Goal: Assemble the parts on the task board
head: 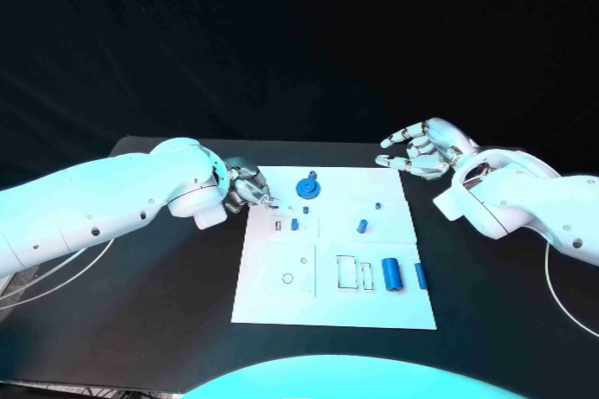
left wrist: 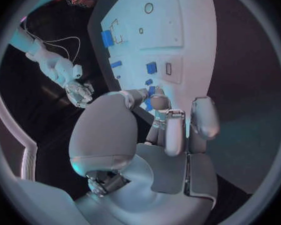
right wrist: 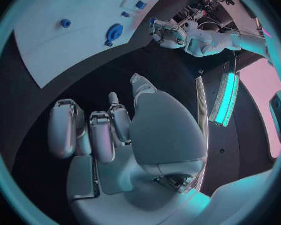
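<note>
Hovering at the far-left edge of the task board [head: 335, 308], the left hand [head: 246, 187] has its fingers curled in close together, tips just over the board's rim — whether they pinch anything, I cannot tell. Over on the other side, the right hand [head: 422, 150] hangs beyond the board's far-right corner, above the black table [head: 163, 269], fingers spread and holding nothing. On the board, a blue gear [head: 307, 188] sits near the far edge, just beside the left hand's fingertips. A small blue peg [head: 362, 227] stands mid-board, another small blue piece [head: 294, 224] left of it. Nearer the robot, a blue cylinder [head: 392, 273] lies beside a slimmer blue bar [head: 421, 276] — both close to the board's right edge.
</note>
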Available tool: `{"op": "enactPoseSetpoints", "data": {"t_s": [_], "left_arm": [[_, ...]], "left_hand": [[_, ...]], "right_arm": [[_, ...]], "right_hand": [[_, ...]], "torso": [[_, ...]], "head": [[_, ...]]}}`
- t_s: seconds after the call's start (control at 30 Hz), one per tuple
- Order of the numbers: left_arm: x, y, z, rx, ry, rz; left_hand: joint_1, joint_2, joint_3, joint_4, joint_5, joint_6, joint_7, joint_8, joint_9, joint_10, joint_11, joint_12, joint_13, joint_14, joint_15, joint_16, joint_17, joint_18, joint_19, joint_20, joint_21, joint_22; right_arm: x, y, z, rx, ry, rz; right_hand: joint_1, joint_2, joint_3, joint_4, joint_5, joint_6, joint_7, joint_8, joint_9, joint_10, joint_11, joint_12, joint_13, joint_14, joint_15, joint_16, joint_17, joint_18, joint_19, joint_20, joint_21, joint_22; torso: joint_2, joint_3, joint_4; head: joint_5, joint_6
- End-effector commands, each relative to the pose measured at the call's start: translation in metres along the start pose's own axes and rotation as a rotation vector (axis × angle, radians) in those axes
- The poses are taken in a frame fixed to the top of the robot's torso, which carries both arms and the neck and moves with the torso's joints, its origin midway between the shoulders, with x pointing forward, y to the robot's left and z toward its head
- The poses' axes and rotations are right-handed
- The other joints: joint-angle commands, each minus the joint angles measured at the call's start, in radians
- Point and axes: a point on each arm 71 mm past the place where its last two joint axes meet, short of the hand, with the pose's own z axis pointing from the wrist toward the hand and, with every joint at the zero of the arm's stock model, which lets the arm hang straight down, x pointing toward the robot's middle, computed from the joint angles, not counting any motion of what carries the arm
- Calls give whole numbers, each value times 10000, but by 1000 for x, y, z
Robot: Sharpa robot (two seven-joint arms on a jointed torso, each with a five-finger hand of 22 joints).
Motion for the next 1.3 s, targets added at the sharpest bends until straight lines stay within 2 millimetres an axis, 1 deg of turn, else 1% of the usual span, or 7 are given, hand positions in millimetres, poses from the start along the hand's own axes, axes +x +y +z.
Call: {"op": "enactPoseSetpoints", "data": {"t_s": [0.03, 0.27, 0.47, 0.6, 0.67, 0.73, 1.3], "left_arm": [[5, -4, 2, 101, 1429, 293], [-3, -5, 12, -371, 2383, 1076], [-5, -10, 23, -673, 2148, 1420], [-4, -15, 29, -768, 1627, 1656], [-3, -17, 32, -784, 1475, 1750], [-1, -19, 33, -790, 1405, 1840], [13, -30, 35, -753, 1343, 2930]], "left_hand": [[-3, -18, 1832, -1780, 46, 16, 16, 45, 10, 51, 31, -52, -7, 793, 52, 46, 1841, -149, 44, 54, 45, 11], [0, 7, 1909, -1854, 66, 40, 33, 39, -4, 70, 41, -33, 19, 810, 60, 78, 1898, -155, 55, 62, 65, 40], [-139, 75, 1997, -1955, 129, 105, 37, 44, -16, 195, 49, 91, 194, 838, 68, 128, 1982, -174, 111, 74, 130, 137], [-434, 73, 2115, -2159, 425, 187, 5, 89, -8, 315, 20, 190, 305, 863, 46, 166, 2046, -197, 193, 63, 219, 262], [-702, 61, 2191, -2326, 872, 245, -31, 164, 19, 430, -15, 295, 425, 873, 14, 180, 2070, -233, 310, 36, 336, 432], [-794, 62, 2212, -2383, 987, 260, -46, 192, 30, 476, -28, 343, 484, 877, 2, 184, 2078, -245, 346, 24, 372, 485], [-1052, 36, 2242, -2570, 1406, 320, -94, 280, 50, 650, -75, 535, 741, 894, -39, 211, 2122, -290, 481, -18, 505, 684]], "right_arm": [[2, 1, 0, -160, 125, -83], [2, 2, 1, -162, 128, -81], [3, 3, 1, -180, 141, -77], [4, 3, 2, -191, 152, -75], [4, 3, 2, -196, 157, -74], [4, 3, 2, -199, 162, -72], [5, 3, 2, -206, 186, -67]], "right_hand": [[-57, -7, -27, -33, 31, 3, -9, 40, -15, -59, -11, -25, 560, 841, -63, -45, 1709, 179, -38, -35, -22, 1124], [-54, -8, -24, -32, 54, 3, -10, 41, -17, -62, -11, -28, 556, 839, -64, -48, 1702, 181, -43, -36, -34, 1119], [-51, -8, -21, -32, 65, 3, -10, 42, -18, -59, -12, -24, 559, 840, -64, -47, 1705, 181, -42, -36, -34, 1120], [-45, -8, -17, -33, 87, 3, -11, 43, -20, -56, -12, -21, 562, 840, -65, -46, 1707, 182, -44, -37, -40, 1118], [-45, -8, -17, -33, 87, 3, -11, 43, -20, -56, -12, -21, 562, 840, -65, -46, 1707, 182, -44, -37, -40, 1118], [-45, -8, -17, -33, 87, 3, -11, 43, -20, -56, -12, -21, 562, 840, -65, -46, 1707, 182, -44, -37, -40, 1118], [-40, -6, -12, -33, 114, 3, -11, 45, -21, -58, -13, -23, 559, 841, -65, -45, 1710, 183, -46, -37, -46, 1115]], "torso": [[9, -4, 4], [-5, 1, 17], [2, -7, 6], [11, -16, -1], [10, -11, 0], [11, -7, 3], [6, -3, 6]], "head": [[10, -23], [41, -84], [89, -102], [105, -111], [110, -110], [111, -112], [122, -184]]}}
